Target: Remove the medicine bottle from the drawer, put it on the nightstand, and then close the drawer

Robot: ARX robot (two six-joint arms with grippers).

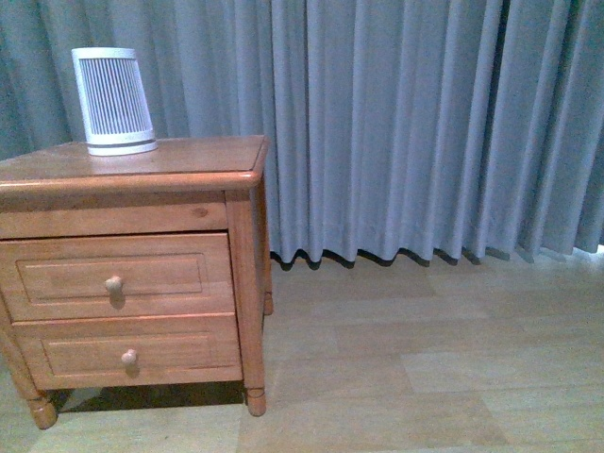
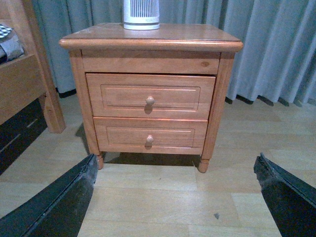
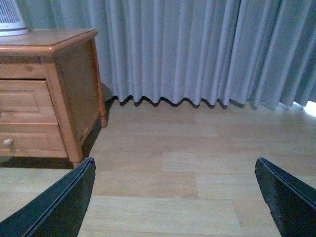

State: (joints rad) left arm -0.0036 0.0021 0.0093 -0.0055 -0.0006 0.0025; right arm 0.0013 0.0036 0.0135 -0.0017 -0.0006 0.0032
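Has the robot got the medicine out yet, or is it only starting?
Only starting; nothing looks done. The drawer looks shut or nearly so, and no medicine bottle shows. The nightstand top holds only a white ribbed appliance. The left fingers and right fingers are spread wide, empty, short of the nightstand. Remaining: open the drawer, lift the bottle onto the top, shut the drawer.

dim, bluish | slightly soft | shadow under nightstand (image 1: 123,215) | daylight perhaps right
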